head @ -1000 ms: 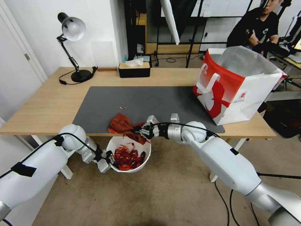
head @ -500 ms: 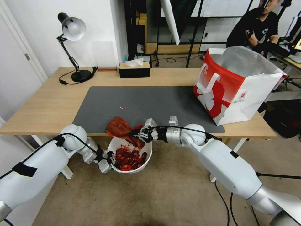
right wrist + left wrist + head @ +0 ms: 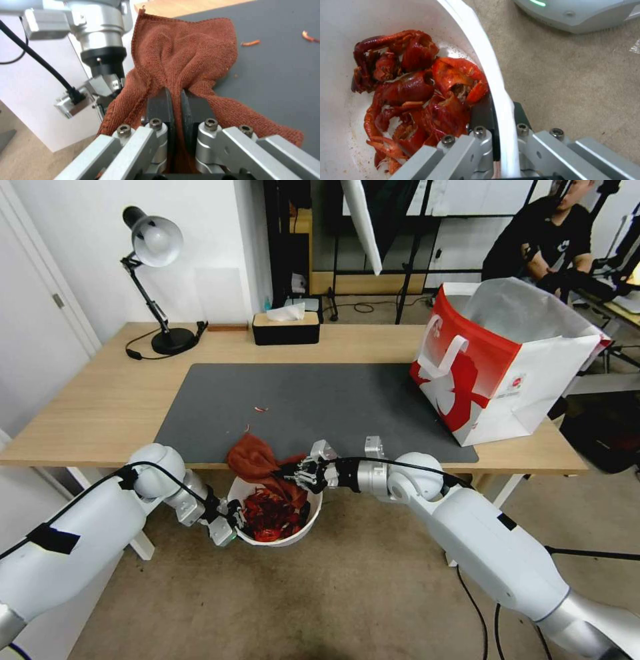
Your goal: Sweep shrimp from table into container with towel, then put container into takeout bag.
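Right gripper (image 3: 293, 472): arm stretched leftward along the table's near edge, clenched on the rust-brown terry towel (image 3: 257, 460), which drapes from the light-wood table (image 3: 100, 400) into the round white plastic container (image 3: 310, 513); left gripper (image 3: 500, 117) pinches the container's rim below the edge; red-orange shrimp (image 3: 420, 92) partly hidden by towel.

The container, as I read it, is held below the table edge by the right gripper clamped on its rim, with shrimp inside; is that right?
Not quite: the left gripper is clamped on the container rim, as the left wrist view shows. The right gripper pinches the towel. The shrimp are inside.
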